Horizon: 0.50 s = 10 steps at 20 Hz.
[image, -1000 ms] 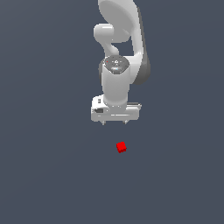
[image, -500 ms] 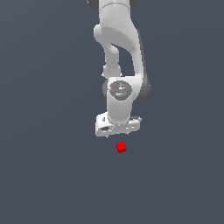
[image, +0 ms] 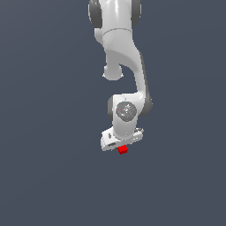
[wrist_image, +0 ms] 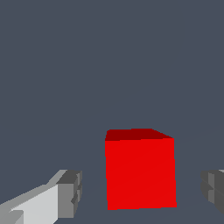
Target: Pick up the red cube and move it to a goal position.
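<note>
The red cube (image: 122, 150) rests on the grey floor, partly covered by the white hand of the arm right above it in the exterior view. In the wrist view the red cube (wrist_image: 140, 168) fills the space between the two grey fingertips (wrist_image: 70, 192), with a gap on each side. My gripper (wrist_image: 142, 192) is open and straddles the cube without touching it. In the exterior view the gripper (image: 122, 147) has its fingers hidden behind the hand.
Plain dark grey floor all around in both views. The white arm (image: 121, 53) rises from the hand toward the top of the exterior view.
The hand has dropped down onto the cube and the arm has stretched lower. The cube has stayed in place on the floor.
</note>
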Each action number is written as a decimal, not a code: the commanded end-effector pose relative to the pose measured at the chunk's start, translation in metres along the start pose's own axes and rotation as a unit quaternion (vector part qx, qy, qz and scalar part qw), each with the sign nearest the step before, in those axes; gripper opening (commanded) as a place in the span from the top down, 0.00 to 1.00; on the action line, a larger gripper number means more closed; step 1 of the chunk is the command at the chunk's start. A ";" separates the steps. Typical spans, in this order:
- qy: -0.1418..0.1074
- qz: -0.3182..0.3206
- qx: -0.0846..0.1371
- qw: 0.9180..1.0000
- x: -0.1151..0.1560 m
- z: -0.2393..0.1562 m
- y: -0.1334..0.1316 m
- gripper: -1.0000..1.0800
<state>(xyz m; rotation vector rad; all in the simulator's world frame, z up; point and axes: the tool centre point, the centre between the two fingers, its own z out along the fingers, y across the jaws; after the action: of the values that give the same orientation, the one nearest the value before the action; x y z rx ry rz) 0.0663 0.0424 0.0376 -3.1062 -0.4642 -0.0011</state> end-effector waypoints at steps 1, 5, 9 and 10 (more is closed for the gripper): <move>0.000 -0.010 0.000 1.000 0.005 0.009 -0.001 0.04; 0.000 -0.018 0.000 1.000 0.009 0.016 -0.003 0.04; 0.000 -0.020 0.000 1.000 0.010 0.018 -0.003 1.00; 0.000 -0.020 0.000 1.000 0.010 0.018 -0.003 1.00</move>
<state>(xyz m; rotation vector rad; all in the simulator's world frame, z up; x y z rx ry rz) 0.0744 0.0485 0.0199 -3.0971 -0.5254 0.0009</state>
